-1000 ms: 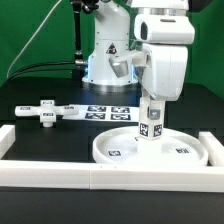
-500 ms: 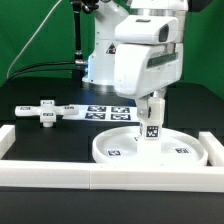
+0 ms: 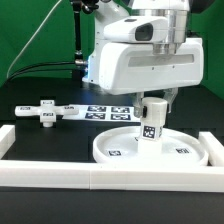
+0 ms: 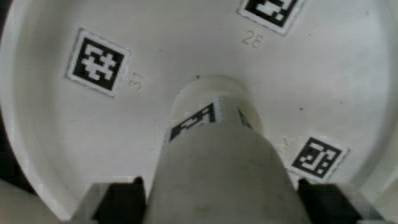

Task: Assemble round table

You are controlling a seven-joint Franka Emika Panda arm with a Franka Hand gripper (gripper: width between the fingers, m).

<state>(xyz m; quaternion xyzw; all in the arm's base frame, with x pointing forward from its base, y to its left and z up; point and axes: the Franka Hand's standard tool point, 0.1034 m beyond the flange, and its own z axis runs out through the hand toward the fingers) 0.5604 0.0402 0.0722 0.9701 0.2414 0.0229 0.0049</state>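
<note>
The large rimmed white disc (image 3: 185, 150) lies flat on the table at the front right of the exterior view. The short cylinder leg (image 3: 152, 120) stands upright on the disc's middle. My gripper (image 3: 156, 101) comes down from above and is shut on the leg's top. In the wrist view the leg (image 4: 214, 140) runs between my two dark fingers (image 4: 121, 200), the gripper (image 4: 219, 203) closed on it, and the disc (image 4: 160, 40) with its tags lies below. The cross-shaped piece (image 3: 44, 111) lies on the table at the exterior view's left.
The marker board (image 3: 103, 112) lies behind the disc. A long white rail (image 3: 60, 175) runs along the front edge, with a short rail end (image 3: 8, 140) at the left. The robot base (image 3: 100, 62) stands at the back.
My wrist has turned about the upright leg, so the hand's broad face now fronts the exterior camera. The leg stays upright on the disc's middle.
</note>
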